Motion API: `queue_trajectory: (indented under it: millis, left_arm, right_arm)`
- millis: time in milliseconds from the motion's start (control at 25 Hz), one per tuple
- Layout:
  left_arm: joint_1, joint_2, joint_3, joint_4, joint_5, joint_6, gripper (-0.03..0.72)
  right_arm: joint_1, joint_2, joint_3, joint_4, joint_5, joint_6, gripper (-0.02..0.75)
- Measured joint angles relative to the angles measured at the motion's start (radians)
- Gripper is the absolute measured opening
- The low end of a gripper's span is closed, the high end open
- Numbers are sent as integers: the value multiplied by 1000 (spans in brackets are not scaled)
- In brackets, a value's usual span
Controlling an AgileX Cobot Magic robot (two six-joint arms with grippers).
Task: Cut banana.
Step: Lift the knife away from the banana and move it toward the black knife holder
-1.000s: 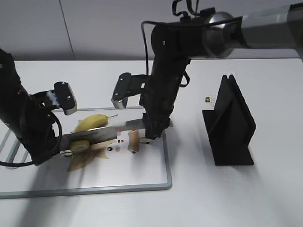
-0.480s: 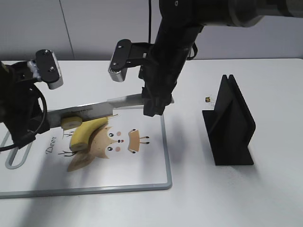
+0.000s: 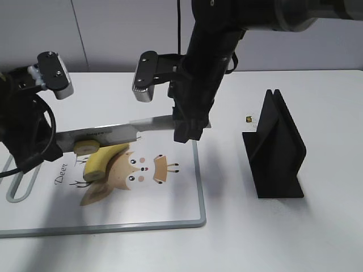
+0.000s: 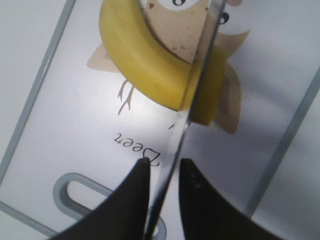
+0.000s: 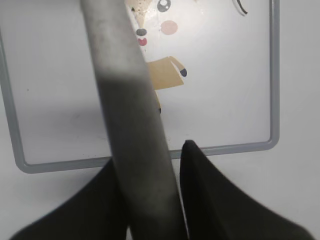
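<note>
- The right pincer (image 3: 190, 133) was clamped down on the handle of a knife (image 3: 113, 134), with the black fingers (image 5: 210, 200) squeezing the grey handle from both sides in the wrist view.
- The blade stuck out to the left, pretty much level, hanging in the air just over the cutting board (image 3: 187, 218).
- The left pincer (image 4: 162, 175) had its two dark fingers (image 4: 131, 200) parted around the far tip of that same blade, letting go, so only the right arm was hanging onto the knife.
- The banana (image 3: 101, 160) sat on the board right under the blade, yellow and curved, lying across the tan deer print (image 3: 122, 175).
- A small pale slice (image 3: 85, 147) looked stuck to the side of the blade just above the banana's blunt end, though I couldn't tell if it was really clinging to the blade or just sitting behind it.
- From the left wrist camera the blade edge cut across the banana (image 4: 160, 75), with the word "Deer" printed on the board nearby.
- The board lay on a white surface (image 3: 272, 238).
- Off to the right, well apart from the board, stood a black knife stand (image 3: 275, 150), upright, with a tiny dark speck thing (image 3: 249, 119) next to it.
</note>
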Motion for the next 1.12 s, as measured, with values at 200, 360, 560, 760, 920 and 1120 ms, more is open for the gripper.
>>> queue_trajectory:
  millis: [200,360,560,760,920,1120]
  left_arm:
    - [0,-25,0,-19,-1,-3,612]
    - [0,-85,0,-18,-7,-4,633]
    - [0,-201,0,11,-30,-4,633]
    - [6,-315,0,31,-54,-14,633]
    - [56,-404,0,33,-57,-103,627]
    - [124,-513,0,49,-47,-242,622]
  right_arm:
    - [0,0,0,1,2,-2,202]
    - [0,0,0,1,4,-2,188]
    - [-3,0,0,-22,1,17,160]
    - [-3,0,-1,-25,19,21,160]
    - [-3,-23,-1,-22,41,22,160]
    - [-3,-112,0,-6,91,38,160]
